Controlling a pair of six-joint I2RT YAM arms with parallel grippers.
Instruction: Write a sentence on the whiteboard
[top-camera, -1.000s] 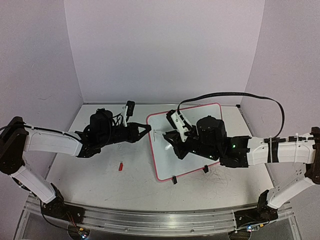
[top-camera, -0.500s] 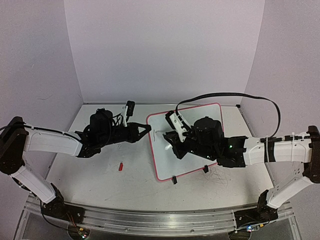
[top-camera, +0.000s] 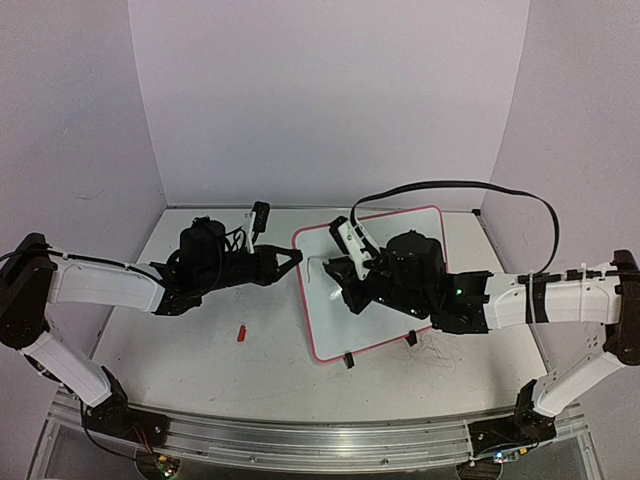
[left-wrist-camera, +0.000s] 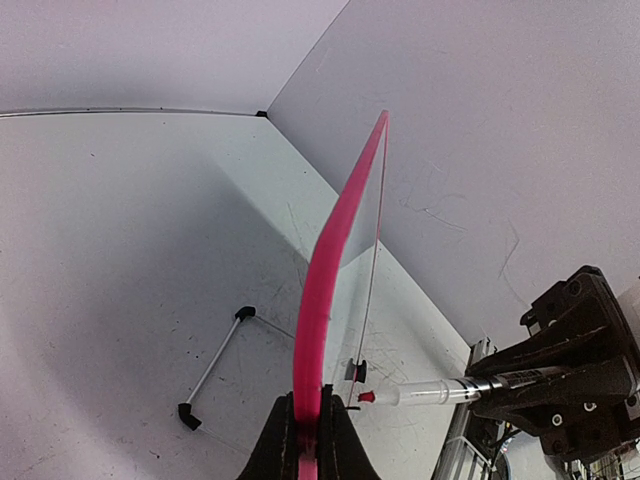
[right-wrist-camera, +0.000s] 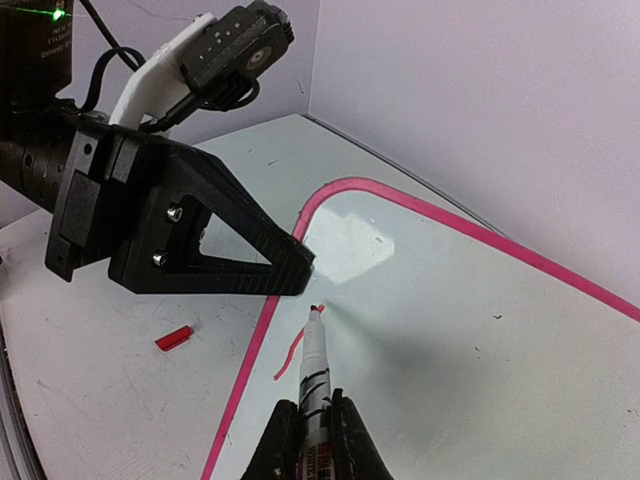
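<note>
Nothing legible; the whiteboard (right-wrist-camera: 450, 330) bears only one red stroke (right-wrist-camera: 288, 356).

You cannot read the whiteboard (top-camera: 322, 325) from above: the right arm (top-camera: 440, 290) covers most of its face. The left wrist view shows it edge-on, so the writing side is unreadable. The marker (right-wrist-camera: 314, 365) has its lower barrel hidden inside the right gripper (right-wrist-camera: 314, 402) and cut off at the picture's bottom edge. The red piece (top-camera: 241, 333) left of the board is too small to identify.
</note>
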